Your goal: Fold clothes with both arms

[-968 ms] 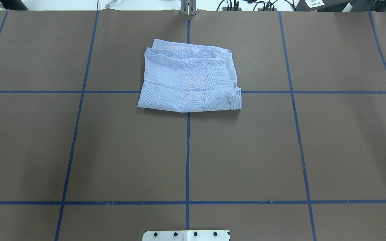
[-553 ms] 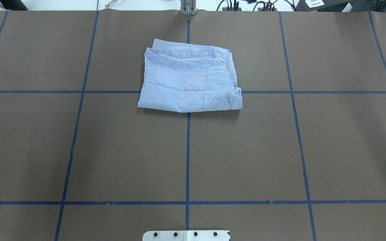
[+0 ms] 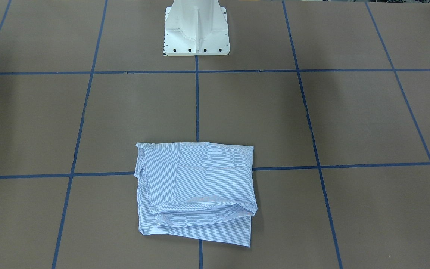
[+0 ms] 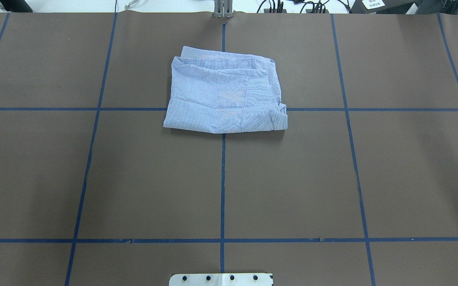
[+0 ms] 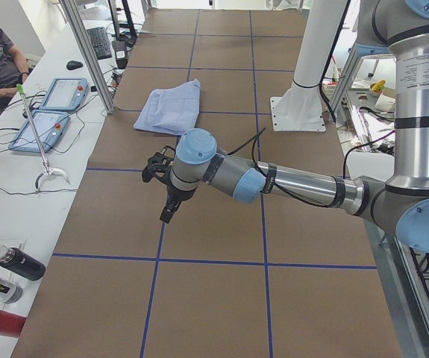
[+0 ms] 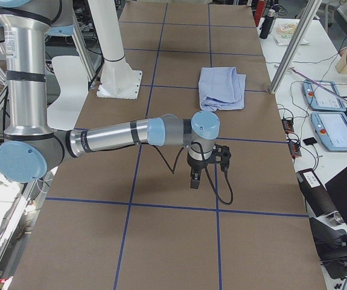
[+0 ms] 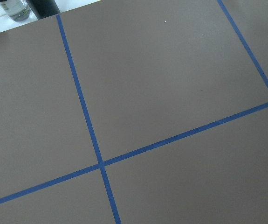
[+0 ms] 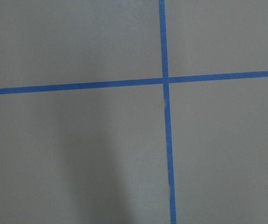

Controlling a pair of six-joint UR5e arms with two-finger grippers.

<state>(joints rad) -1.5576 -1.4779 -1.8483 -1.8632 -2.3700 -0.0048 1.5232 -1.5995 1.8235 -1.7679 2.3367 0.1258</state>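
— Anything moved in the last second?
— Nothing, going left to right. The left gripper (image 5: 167, 214) hangs over bare worktop (image 4: 94, 178) toward the left end. Only the side view shows it, so I cannot tell whether its fingers are spread or pressed together.
— The shirt (image 4: 225, 95)?
— Same folded square as a second ago, same creases, near the far edge, midway along it, untouched.
— And the right gripper (image 6: 192, 180)?
— Over bare worktop toward the right end, well apart from the shirt. Again I cannot tell its state.
— Meaning?
— I judge the folding finished, with both grippers parked clear.
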